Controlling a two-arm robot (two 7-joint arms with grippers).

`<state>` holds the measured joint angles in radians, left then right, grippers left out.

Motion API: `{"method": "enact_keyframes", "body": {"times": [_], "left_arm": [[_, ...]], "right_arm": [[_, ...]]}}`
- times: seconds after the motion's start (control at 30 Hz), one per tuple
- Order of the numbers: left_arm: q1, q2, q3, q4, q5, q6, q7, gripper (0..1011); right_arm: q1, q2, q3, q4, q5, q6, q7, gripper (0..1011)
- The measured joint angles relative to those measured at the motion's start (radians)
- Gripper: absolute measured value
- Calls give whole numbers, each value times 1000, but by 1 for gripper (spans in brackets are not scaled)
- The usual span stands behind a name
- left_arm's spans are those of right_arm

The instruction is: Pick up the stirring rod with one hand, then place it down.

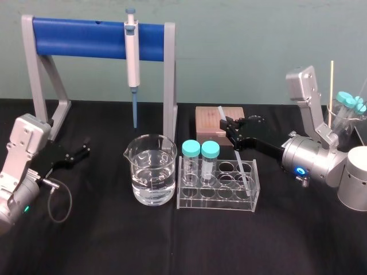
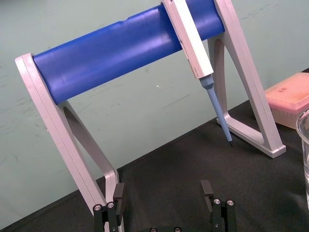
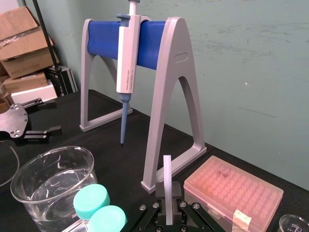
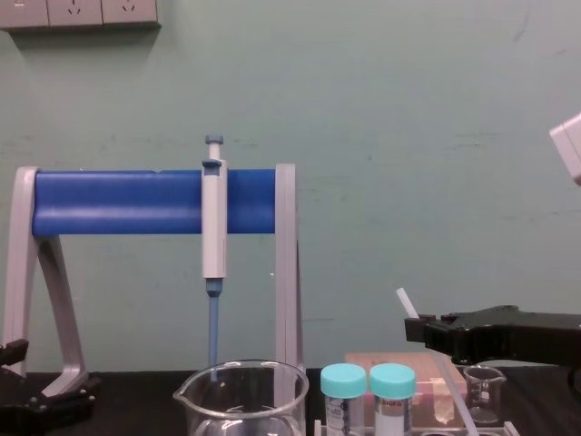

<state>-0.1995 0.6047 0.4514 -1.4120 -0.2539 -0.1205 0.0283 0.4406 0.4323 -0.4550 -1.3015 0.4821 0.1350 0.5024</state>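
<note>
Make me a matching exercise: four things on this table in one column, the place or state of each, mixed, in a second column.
A: 1 stirring rod; 2 pipette; 3 large beaker; 4 capped tubes.
B: a on the blue stand; b in the clear rack; c in the right gripper; d holding clear liquid.
Pairs: 1-c, 2-a, 3-d, 4-b.
The left gripper rests open beside the stand.

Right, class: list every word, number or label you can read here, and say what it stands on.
No text is legible.
White pipette on the blue-barred grey stand: a vertical line of dark print, too small to read.
Translucent-white stirring rod in the black right gripper: no marking visible.
</note>
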Motion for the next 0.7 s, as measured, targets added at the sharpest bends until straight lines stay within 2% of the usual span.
{"method": "enact_keyframes", "body": {"times": [0.37,0.47,0.57,0.7], "left_arm": [[0,0,0,0,0,0,0,1000],[0,0,0,0,0,0,0,1000],[0,0,0,0,0,0,0,1000],[0,0,0,0,0,0,0,1000]], "right_arm": [[0,0,0,0,0,0,0,70],[-9,-2,7,-1,0,-29,0,71],[-31,-10,28,-10,6,-83,-4,70],[-47,-15,45,-20,12,-118,-7,70]]}}
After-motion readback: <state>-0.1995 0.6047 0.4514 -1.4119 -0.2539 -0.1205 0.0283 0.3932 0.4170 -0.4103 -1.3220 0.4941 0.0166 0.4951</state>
